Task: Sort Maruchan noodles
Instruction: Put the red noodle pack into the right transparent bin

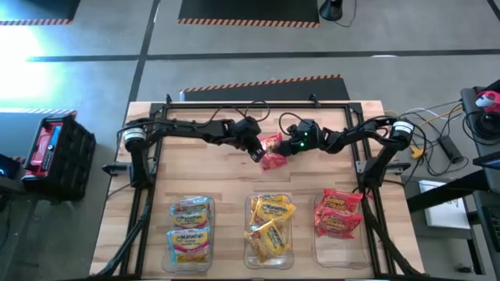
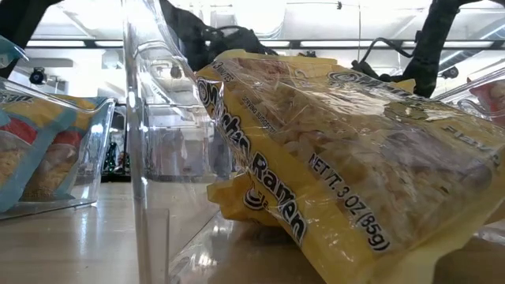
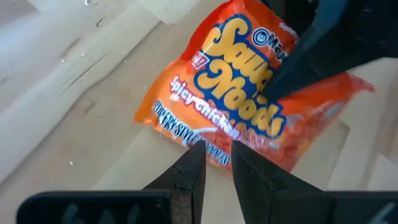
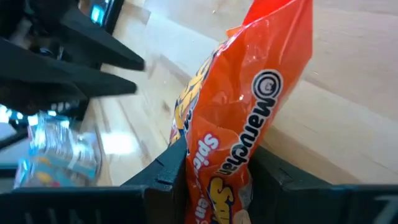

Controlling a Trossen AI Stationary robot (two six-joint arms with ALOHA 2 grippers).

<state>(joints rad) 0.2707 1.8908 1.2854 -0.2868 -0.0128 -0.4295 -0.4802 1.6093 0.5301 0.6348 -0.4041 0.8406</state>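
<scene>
One red-orange Maruchan noodle packet (image 1: 273, 153) is at the middle of the wooden table, between my two grippers. My left gripper (image 1: 258, 153) comes at it from the table's left and is nearly shut but clear of it. My right gripper (image 1: 287, 147) comes from the right and is shut on it. In the left wrist view the packet (image 3: 236, 93) shows its printed face, with a dark right finger (image 3: 311, 56) in front of its far part. In the right wrist view the packet (image 4: 249, 93) stands on edge. My left gripper holds nothing between its two fingertips, slanting down from the table's left. The packet spreads away beyond the tips, printed face toward the camera. My right gripper pinches the packet about its middle between its two fingers (image 4: 171, 165), coming nearly level from the table's right. The packet stands on edge and reaches out past the fingers. Whether its lower edge touches the wood does not show.
Three clear bins stand along the near edge: blue packets in the left one (image 1: 191, 230), yellow packets in the middle one (image 1: 269, 228), red packets in the right one (image 1: 337, 215). The low view is filled by a yellow packet (image 2: 339, 173) behind a bin wall (image 2: 146, 158).
</scene>
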